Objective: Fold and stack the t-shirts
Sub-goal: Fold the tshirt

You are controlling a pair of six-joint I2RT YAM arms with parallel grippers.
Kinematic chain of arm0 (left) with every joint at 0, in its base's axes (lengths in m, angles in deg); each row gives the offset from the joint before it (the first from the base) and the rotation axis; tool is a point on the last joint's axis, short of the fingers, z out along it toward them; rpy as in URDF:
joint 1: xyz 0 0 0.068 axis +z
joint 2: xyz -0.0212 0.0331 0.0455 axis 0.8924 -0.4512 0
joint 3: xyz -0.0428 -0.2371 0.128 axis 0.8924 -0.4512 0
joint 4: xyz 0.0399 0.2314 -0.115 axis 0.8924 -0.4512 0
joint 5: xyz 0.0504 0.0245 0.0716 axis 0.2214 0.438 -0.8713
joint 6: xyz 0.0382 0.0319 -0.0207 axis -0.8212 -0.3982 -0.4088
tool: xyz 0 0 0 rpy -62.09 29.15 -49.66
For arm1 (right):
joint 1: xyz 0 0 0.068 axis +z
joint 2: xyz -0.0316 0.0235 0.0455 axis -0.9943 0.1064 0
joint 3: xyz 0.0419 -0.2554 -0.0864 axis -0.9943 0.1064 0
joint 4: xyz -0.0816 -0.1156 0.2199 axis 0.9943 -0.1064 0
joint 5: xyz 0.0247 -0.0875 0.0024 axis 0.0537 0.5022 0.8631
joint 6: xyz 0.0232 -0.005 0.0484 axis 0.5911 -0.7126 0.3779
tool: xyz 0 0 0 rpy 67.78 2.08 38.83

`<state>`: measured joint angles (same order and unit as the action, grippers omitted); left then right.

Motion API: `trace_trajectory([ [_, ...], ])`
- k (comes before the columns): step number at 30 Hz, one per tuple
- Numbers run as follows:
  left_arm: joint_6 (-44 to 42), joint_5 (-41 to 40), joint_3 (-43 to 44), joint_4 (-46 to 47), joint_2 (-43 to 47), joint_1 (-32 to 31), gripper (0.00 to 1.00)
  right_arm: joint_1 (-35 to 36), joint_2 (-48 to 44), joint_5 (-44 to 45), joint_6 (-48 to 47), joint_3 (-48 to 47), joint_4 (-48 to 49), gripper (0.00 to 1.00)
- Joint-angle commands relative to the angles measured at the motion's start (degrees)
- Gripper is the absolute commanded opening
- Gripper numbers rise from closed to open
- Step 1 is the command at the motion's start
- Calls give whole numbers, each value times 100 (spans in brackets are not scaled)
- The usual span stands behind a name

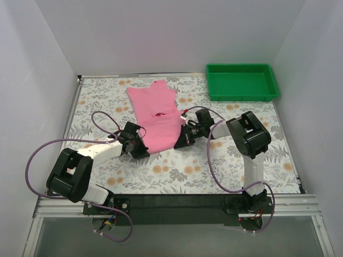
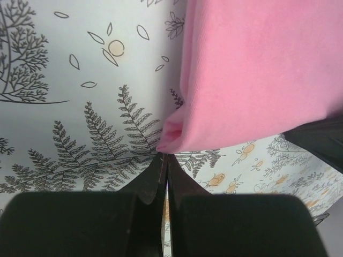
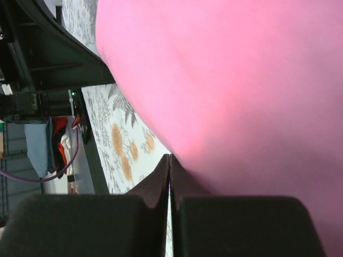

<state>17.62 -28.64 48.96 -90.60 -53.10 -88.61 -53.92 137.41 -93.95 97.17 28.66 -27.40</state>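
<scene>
One pink t-shirt (image 1: 156, 115) lies on the floral table, folded into a long narrow strip that runs from the back toward me. My left gripper (image 1: 142, 152) is at its near left corner, jaws shut, with the pink corner (image 2: 174, 136) pinched at the fingertips. My right gripper (image 1: 180, 142) is at the near right corner, jaws shut on the shirt's edge, and pink fabric (image 3: 230, 85) fills most of the right wrist view. The near hem spans between the two grippers. No other shirt is on the table.
A green plastic tray (image 1: 242, 82) stands at the back right corner. White walls close in the table on the left, back and right. The left arm's purple cable (image 1: 99, 120) loops over the table left of the shirt.
</scene>
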Motion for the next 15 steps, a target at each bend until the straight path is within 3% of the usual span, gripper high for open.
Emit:
trace_trajectory([
  [1,-73,-583,-289,-605,-78,143,0,-438,-386,-140,-374,385,74,1],
  [9,-126,-504,-27,-710,378,144,0,-906,-1070,-150,-462,650,-66,1],
  [15,-161,-644,703,-1071,714,144,16,-906,-1468,465,-401,35,-278,1],
])
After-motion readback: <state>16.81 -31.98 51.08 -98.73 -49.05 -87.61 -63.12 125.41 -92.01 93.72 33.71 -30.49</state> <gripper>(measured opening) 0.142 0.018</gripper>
